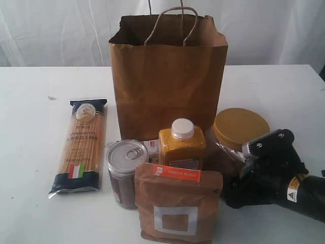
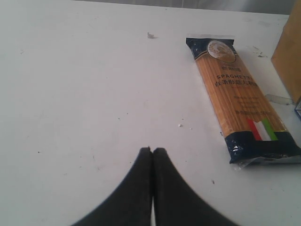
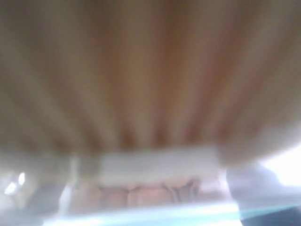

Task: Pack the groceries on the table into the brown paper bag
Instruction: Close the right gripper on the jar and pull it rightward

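The brown paper bag [image 1: 167, 86] stands upright and open at the back of the white table [image 1: 30, 101]. The spaghetti packet [image 1: 81, 147] lies flat to its left. In front of the bag stand the pull-tab tin [image 1: 126, 170], the white-capped yellow bottle [image 1: 182, 145] and the brown pouch with orange label [image 1: 177, 203]. The gold-lidded jar [image 1: 239, 128] is to their right, and my right gripper [image 1: 238, 160] is pressed up against its side. The right wrist view is a blur filled by the jar's ribbed lid [image 3: 150, 70], with no fingers showing. My left gripper [image 2: 152, 149] is shut and empty over bare table, short of the spaghetti packet [image 2: 237, 103].
A white curtain hangs behind the table. A corner of the bag [image 2: 289, 56] shows at the edge of the left wrist view. The black right arm [image 1: 284, 183] lies low over the table's front right. The groceries stand close together, nearly touching.
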Available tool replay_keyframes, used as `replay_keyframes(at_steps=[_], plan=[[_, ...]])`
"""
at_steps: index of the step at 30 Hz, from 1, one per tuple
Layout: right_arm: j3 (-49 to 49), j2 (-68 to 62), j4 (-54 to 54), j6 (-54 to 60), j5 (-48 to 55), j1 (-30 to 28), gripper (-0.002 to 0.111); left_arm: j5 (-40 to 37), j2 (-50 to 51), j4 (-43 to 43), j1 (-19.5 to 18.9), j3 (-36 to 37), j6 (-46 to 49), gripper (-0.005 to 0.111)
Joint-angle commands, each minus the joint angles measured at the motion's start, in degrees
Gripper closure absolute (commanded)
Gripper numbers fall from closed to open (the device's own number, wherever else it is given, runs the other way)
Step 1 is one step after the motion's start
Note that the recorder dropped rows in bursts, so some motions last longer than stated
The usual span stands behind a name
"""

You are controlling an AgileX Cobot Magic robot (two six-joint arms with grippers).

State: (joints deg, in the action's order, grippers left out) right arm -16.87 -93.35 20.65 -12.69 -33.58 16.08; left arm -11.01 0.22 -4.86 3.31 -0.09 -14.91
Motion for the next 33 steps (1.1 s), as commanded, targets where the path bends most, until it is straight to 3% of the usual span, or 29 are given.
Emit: replay_keyframes(at_steps=[1, 7, 13, 15, 16, 19, 21, 26, 33], plan=[[0.27, -0.2, -0.9, -1.55, 7.13, -0.16, 0.043, 0.28, -0.22, -0.09, 0.35, 0.09, -0.04, 0.107], [0.27, 2.56, -0.9, -14.83, 12.79, -0.16, 0.043, 0.28, -0.22, -0.09, 0.35, 0.09, -0.04, 0.107], [0.27, 15.2, -0.92, -14.96, 21.74, -0.16, 0.044, 0.28, -0.22, -0.09, 0.35, 0.09, -0.04, 0.107], [0.27, 21.1, -0.92, -14.96, 23.41, -0.16, 0.052, 0.28, -0.22, -0.09, 0.35, 0.09, -0.04, 0.107], [0.27, 24.95, -0.92, -14.96, 24.46, -0.16, 0.064, 0.28, -0.22, -0.09, 0.35, 0.09, -0.04, 0.107], [0.27, 29.45, -0.92, -14.85, 25.98, -0.16, 0.081, 0.28, -0.22, -0.09, 0.35, 0.09, -0.04, 0.107], [0.27, 31.24, -0.92, -14.03, 26.49, -0.16, 0.087, 0.28, -0.22, -0.09, 0.35, 0.09, -0.04, 0.107], [0.27, 34.12, -0.92, -12.88, 29.45, -0.16, 0.098, 0.28, -0.22, -0.09, 0.35, 0.09, -0.04, 0.107], [0.27, 37.23, -1.27, -13.11, 40.35, -0.16, 0.101, 0.28, -0.22, -0.09, 0.35, 0.09, -0.04, 0.107]])
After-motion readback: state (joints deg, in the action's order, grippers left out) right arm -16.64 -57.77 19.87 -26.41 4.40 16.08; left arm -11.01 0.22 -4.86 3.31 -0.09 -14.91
